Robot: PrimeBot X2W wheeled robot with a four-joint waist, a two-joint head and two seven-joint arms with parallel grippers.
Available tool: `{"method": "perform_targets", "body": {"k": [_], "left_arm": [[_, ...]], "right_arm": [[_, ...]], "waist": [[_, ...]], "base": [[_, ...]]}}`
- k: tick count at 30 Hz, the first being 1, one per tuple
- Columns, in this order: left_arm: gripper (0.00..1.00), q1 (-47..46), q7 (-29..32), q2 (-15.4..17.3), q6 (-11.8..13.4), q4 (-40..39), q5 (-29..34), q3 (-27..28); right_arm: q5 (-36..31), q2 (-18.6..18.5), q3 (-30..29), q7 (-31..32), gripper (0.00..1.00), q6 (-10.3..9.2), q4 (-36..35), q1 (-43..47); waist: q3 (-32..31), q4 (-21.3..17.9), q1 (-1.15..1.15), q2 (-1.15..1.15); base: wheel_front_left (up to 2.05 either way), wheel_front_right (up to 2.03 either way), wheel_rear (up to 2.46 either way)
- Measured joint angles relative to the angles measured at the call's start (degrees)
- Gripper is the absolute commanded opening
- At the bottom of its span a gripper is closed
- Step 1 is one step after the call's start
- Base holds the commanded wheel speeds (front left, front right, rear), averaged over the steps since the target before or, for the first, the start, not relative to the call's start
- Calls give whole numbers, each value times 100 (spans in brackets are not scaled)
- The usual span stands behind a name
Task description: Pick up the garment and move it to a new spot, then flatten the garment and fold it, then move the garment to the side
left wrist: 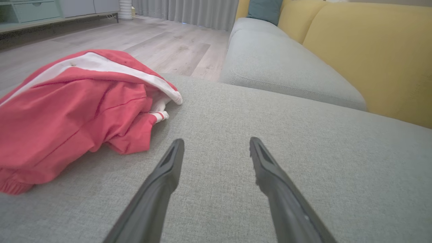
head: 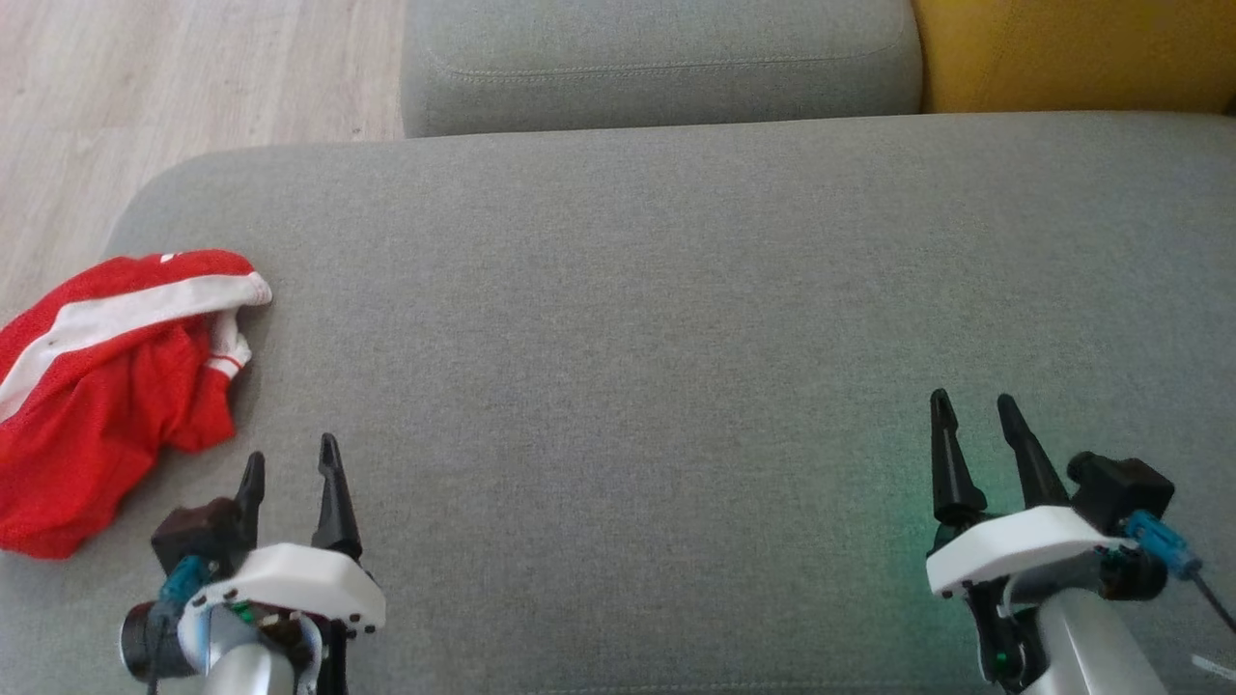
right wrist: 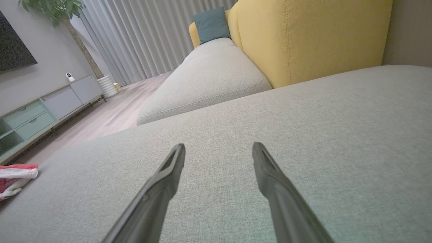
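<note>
Nearest, left gripper: fingers apart, empty, over the seat.
Right gripper: fingers apart, empty.
Red garment: crumpled on the seat, just left of left gripper, not touching.
Yellow backrest: far beyond right gripper.

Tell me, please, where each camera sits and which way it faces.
Head view: on the head, down at the grey fabric sofa cushion; open left tool and right tool.
Left wrist view: along its fingers, towards the crumpled red-and-white garment.
Right wrist view: along its fingers, towards the yellow sofa backrest.
Shared: all show the garment.
</note>
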Motion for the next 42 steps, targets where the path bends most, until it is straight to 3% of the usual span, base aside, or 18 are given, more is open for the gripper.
{"method": "perform_targets", "body": {"k": [16, 32, 38, 42], "left_arm": [[100, -34, -249, 14, 201, -101, 1014, -94], [100, -86, -249, 18, 200, -102, 1009, -133], [100, -90, -250, 19, 196, -79, 1006, -147], [100, -88, -250, 22, 199, -60, 946, -135]], "right_arm": [[-1016, 0, -52, -260, 100, 0, -115, -81], [-1005, 0, -64, -265, 100, 0, -181, -81], [-1003, -1, -2, -265, 100, 0, -202, -79], [-900, -1, 143, -265, 100, 0, -205, -76]], "waist": [[41, -52, 0, 0], [54, 35, 0, 0], [51, 359, 0, 0], [43, 788, 0, 0]], "base": [[0, 0, 0], [0, 0, 0], [0, 0, 0], [0, 0, 0]]}}
